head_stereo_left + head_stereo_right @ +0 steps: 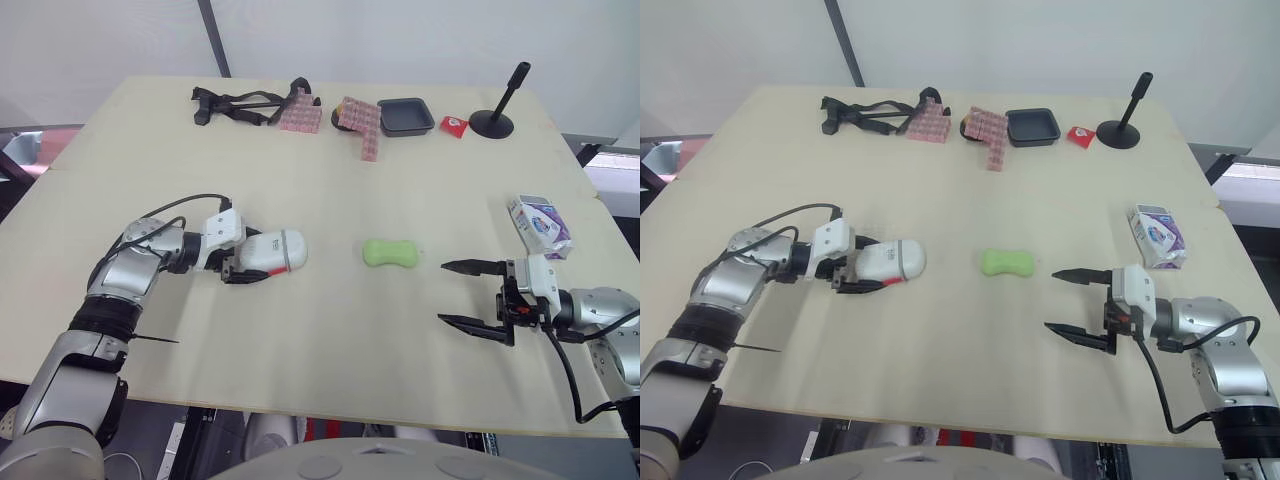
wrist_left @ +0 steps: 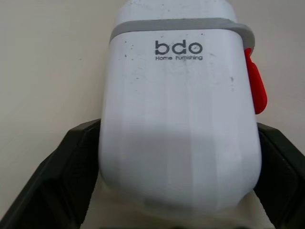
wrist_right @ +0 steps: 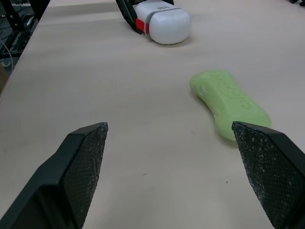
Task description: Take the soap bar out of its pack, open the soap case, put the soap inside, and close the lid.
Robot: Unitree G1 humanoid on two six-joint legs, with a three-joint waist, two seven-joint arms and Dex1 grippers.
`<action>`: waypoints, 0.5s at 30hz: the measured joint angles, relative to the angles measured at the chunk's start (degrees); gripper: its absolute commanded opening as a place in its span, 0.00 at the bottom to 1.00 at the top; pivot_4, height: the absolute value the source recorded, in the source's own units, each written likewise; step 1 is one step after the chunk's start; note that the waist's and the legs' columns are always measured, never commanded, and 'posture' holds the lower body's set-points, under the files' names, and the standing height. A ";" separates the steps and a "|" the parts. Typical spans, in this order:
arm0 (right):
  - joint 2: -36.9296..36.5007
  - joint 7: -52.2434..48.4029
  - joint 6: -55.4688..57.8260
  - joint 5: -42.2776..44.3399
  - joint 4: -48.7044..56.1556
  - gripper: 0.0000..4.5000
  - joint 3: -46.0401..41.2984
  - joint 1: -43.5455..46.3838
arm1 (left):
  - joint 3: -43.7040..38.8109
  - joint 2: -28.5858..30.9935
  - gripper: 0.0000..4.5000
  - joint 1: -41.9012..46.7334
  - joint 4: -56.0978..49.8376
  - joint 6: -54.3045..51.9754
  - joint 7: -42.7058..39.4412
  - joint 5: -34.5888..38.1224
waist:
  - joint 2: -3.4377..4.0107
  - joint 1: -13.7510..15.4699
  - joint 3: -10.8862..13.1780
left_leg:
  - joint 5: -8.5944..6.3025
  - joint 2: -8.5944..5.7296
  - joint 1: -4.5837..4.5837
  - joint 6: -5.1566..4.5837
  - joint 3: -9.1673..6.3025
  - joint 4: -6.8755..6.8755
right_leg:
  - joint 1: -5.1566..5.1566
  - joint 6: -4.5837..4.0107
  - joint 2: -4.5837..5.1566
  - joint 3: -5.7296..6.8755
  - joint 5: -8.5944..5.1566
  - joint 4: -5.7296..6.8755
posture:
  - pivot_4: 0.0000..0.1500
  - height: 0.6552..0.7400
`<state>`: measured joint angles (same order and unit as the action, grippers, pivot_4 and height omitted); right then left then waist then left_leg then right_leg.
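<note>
toward the table's [image 1: 330, 350] near right corner you had the right gripper [image 1: 442, 292] spread wide and empty, aimed at the soap bar [image 1: 390, 253], probably ready to grab it. nearer the left edge, your left gripper [image 1: 250, 264] clamped the soap case [image 1: 282, 249], lid shut, likely to steady it. the bar lay bare mid-table; its pack [image 1: 540, 225] sat by the right edge.
</note>
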<state>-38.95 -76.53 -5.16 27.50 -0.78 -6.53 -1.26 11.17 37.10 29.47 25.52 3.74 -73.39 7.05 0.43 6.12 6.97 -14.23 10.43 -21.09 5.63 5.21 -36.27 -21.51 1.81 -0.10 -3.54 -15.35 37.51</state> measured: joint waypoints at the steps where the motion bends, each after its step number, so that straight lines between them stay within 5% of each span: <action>1: 0.00 -0.01 -0.04 -0.01 -0.04 1.00 0.00 0.00 | 0.00 0.00 0.88 0.00 0.07 0.30 0.02 -0.01 | 0.00 0.00 0.00 | 0.00 0.00 0.00 0.00 0.00 0.00 | 0.00 0.00 0.00 0.00 0.00 0.00 | 1.00 1.00; 15: -0.80 0.65 3.90 0.95 1.62 1.00 -0.05 1.70 | -0.01 -0.04 0.88 -0.11 0.39 4.24 -0.40 -0.24 | 0.00 -0.09 0.00 | 0.00 0.01 0.01 0.00 0.00 0.01 | 0.00 0.00 -0.01 0.01 0.00 0.00 | 1.00 1.00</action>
<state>-39.74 -75.88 -1.26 28.44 0.84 -6.58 0.45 11.16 37.06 29.36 25.91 7.98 -73.79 6.80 0.43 6.04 6.97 -14.23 10.44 -21.08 5.63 5.21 -36.27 -21.51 1.81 -0.11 -3.54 -15.35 37.52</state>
